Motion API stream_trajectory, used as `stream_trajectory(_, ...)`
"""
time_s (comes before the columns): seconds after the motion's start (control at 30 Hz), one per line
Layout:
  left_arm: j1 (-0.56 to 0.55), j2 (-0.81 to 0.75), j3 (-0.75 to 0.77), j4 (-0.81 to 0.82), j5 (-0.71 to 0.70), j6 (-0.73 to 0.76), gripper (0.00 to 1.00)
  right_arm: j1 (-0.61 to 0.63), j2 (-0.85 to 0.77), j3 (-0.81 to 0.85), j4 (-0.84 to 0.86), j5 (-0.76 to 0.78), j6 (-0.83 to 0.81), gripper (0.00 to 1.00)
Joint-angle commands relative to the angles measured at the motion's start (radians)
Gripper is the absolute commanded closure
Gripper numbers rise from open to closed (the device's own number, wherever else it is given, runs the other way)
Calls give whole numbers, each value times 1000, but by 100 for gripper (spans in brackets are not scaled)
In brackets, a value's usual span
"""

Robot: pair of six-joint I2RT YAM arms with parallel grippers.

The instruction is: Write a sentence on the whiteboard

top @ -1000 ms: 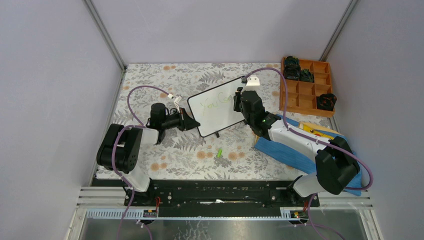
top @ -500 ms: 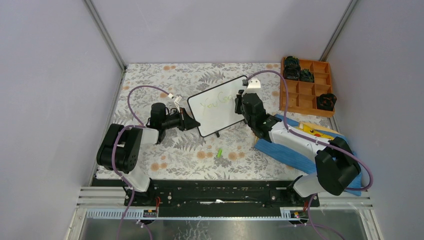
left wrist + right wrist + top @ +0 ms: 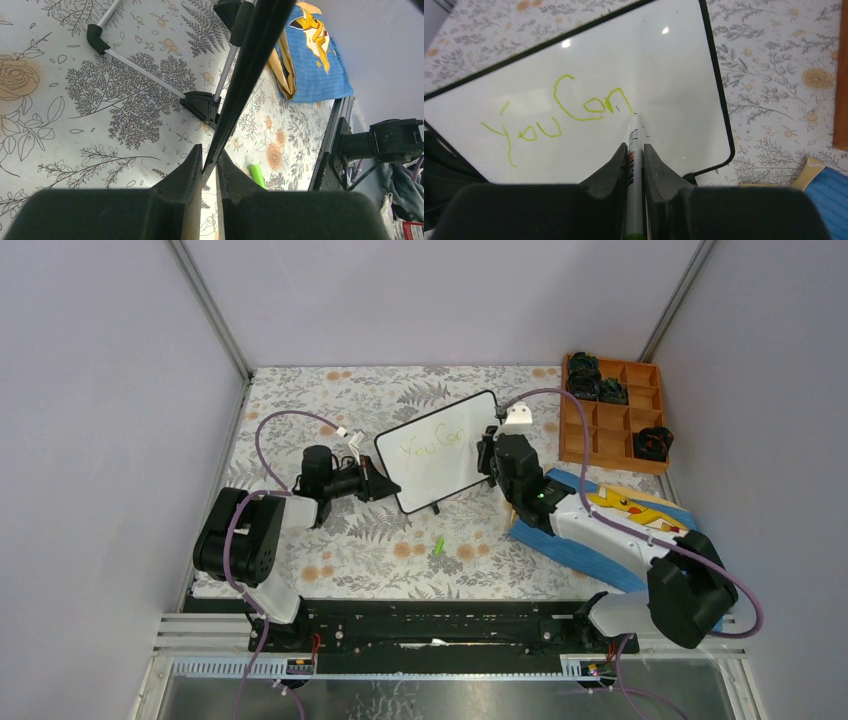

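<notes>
The whiteboard (image 3: 440,450) stands tilted at the table's middle; it fills the right wrist view (image 3: 664,65) and shows edge-on in the left wrist view (image 3: 250,65). It bears light-green writing "You Can" (image 3: 559,112), also visible from above (image 3: 432,443). My left gripper (image 3: 372,483) is shut on the whiteboard's left lower edge (image 3: 209,162). My right gripper (image 3: 490,452) is shut on a silver marker (image 3: 633,165), whose tip touches the board at the end of "Can".
A green marker cap (image 3: 438,546) lies on the floral tablecloth, also in the left wrist view (image 3: 258,176). A wooden compartment tray (image 3: 612,412) with black items stands back right. A blue cloth with a yellow figure (image 3: 620,515) lies under my right arm.
My right gripper has moved to the right along the board. The left gripper and the board have not moved.
</notes>
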Motion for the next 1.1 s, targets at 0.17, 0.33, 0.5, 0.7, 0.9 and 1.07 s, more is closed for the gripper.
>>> stream_trajectory(0.17, 1, 15, -5, -105, -93, 45, 100, 41, -203, -26, 87, -69, -8, 100)
stream_trajectory(0.33, 0, 17, -5, -105, -91, 45, 100, 183, -214, -64, 105, -43, -76, 100)
stream_trajectory(0.5, 0, 17, -5, -108, -91, 48, 100, 260, -192, -147, 134, -53, -79, 100)
stream_trajectory(0.7, 0, 23, -3, -112, -91, 49, 100, 297, -168, -241, 215, -72, -49, 100)
stream_trajectory(0.9, 1, 20, -1, -118, -95, 54, 100, 331, -93, -267, 339, -10, -70, 100)
stream_trajectory(1.07, 0, 21, 3, -122, -94, 54, 100, 347, -6, -242, 422, 40, -85, 100)
